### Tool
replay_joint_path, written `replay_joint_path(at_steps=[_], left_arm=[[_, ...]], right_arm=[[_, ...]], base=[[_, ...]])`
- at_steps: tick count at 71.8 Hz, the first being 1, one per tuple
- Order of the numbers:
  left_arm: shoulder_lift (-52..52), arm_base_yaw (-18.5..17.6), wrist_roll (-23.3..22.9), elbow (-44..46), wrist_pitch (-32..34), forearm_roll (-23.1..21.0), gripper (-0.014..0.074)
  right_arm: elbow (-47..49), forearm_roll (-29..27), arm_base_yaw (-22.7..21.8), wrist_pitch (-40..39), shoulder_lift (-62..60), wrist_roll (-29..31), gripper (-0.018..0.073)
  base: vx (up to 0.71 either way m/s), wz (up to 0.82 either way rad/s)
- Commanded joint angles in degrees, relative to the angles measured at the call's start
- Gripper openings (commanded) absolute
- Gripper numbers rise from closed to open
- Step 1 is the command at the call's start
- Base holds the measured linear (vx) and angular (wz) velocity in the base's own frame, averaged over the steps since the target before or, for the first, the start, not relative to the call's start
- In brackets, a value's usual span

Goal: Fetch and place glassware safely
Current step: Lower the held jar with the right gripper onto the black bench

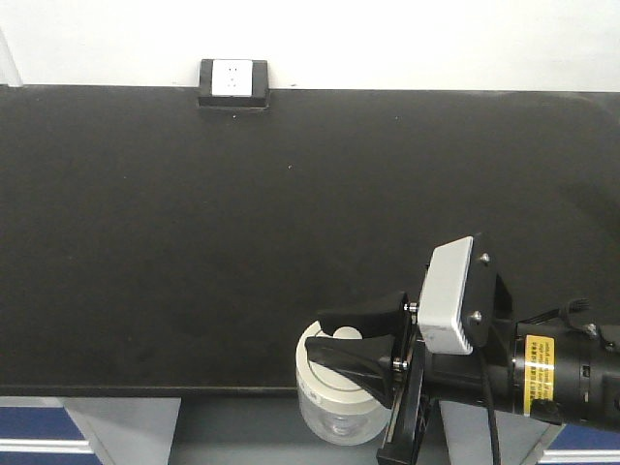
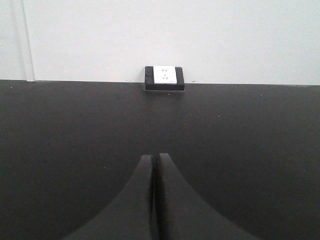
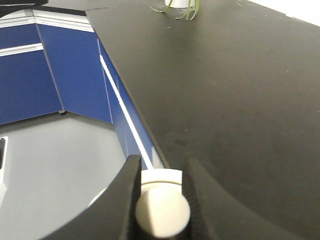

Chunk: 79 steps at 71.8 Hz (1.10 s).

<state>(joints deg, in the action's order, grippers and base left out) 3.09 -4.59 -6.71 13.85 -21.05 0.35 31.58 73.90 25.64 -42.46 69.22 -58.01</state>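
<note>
clamping only the knob [image 3: 162, 214] of the jar [image 1: 334, 417] beside the table [image 1: 194, 242] edge, the right end effector [image 1: 325, 329] risked the lid [image 1: 325, 376] pulling off

glass jar [image 1: 334, 418]: one;
lid [image 3: 162, 214]: one, with one knob;
grippers: two, the left gripper [image 2: 154, 159] and the right gripper [image 1: 315, 329];
jaws: two on each gripper;
counter [image 1: 194, 242]: one;
wall socket [image 1: 232, 81]: one;
plant [image 3: 182, 6]: one, only partly in view

The front view looks steeply down on the black counter [image 1: 194, 242]. The left wrist view skims it low and shares the wall socket [image 2: 165, 78]. The right wrist view runs close along its edge.
</note>
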Motion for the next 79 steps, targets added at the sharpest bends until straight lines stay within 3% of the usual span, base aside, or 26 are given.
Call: replay_joint_path(at_steps=[1, 79], left_arm=[[0.7, -0.3, 0.0, 1.6, 4.1, -0.3, -0.0007], [0.7, -0.3, 0.0, 1.6, 4.1, -0.3, -0.0007]], right_arm=[[1.7, -3.0, -0.1, -3.3, -1.3, 0.5, -0.0001], [1.7, -3.4, -0.1, -3.5, -1.3, 0.6, -0.0001]], base=[[0.13, -0.02], [0.04, -0.02]])
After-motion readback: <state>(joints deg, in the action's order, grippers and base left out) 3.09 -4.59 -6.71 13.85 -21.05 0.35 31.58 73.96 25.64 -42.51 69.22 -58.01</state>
